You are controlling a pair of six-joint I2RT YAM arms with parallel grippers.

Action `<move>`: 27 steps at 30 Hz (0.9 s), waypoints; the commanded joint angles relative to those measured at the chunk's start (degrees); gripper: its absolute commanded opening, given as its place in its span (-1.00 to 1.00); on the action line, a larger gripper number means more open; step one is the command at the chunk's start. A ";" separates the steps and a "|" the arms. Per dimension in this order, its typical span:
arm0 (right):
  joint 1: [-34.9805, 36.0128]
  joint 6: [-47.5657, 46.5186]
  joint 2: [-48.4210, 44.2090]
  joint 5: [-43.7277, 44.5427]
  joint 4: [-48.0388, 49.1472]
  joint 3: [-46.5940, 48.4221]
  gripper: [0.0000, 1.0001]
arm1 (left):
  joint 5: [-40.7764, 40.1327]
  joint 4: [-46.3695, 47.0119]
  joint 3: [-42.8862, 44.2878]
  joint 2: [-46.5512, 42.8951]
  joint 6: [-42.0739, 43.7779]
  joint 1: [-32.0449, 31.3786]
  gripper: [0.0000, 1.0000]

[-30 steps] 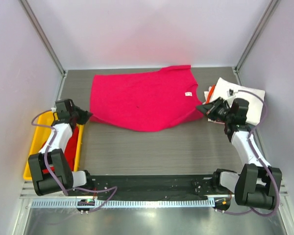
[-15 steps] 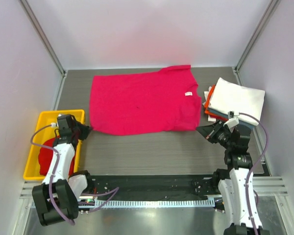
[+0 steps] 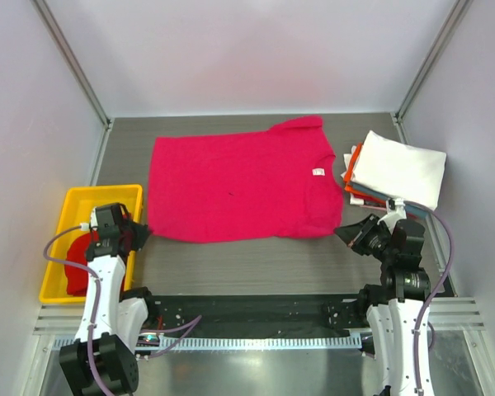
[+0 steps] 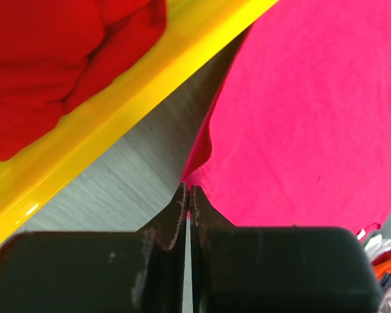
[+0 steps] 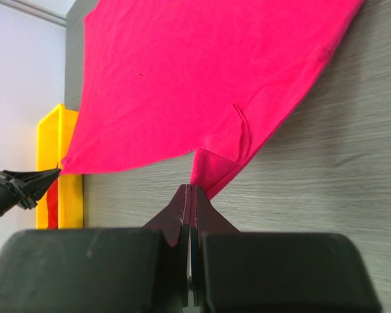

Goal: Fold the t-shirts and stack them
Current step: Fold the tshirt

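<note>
At the left of the table (image 3: pixel 256 264) we see the tray (image 3: pixel 99 193), with the red shirt (image 3: pixel 76 256) crumpled inside it. Just right of the tray, the left gripper (image 3: pixel 140 233) is clenched on the near-left hem corner of the pink shirt (image 3: pixel 231 190). In its wrist view the jaws meet with that corner at their tips (image 4: pixel 188 192).

The pink shirt is spread over the middle of the table with its near edge held up, its long axis running left to right. The hem is on the left; the collar, with its label (image 3: pixel 318 172), points right. At the shirt's near-right corner the right gripper (image 3: pixel 340 232) is pinched shut on a tab of pink cloth (image 5: pixel 190 190). Beyond it at the far right sits a folded stack, the white shirt (image 3: pixel 400 169) on top and the orange shirt (image 3: pixel 352 161) peeking out beneath.

A second ago both arms reached farther out, and the near edge of the pink shirt sagged in a curve. Since then we find the arms drawn back toward their bases, the shirt pulled nearer and its near edge taut and straight. The right arm no longer covers the stack.
</note>
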 commanded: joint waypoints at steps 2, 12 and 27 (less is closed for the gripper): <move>-0.06 -0.75 0.33 2.47 -1.62 3.86 -0.98 | -0.18 -3.61 1.62 0.87 0.33 -0.01 -1.00; -0.06 2.31 15.53 11.18 5.82 13.35 -0.97 | -1.14 -2.91 6.27 4.81 -0.20 -0.09 -0.99; 5.91 2.41 37.33 13.28 16.13 23.63 -0.97 | -5.80 -3.00 15.24 17.30 -1.61 0.08 -0.99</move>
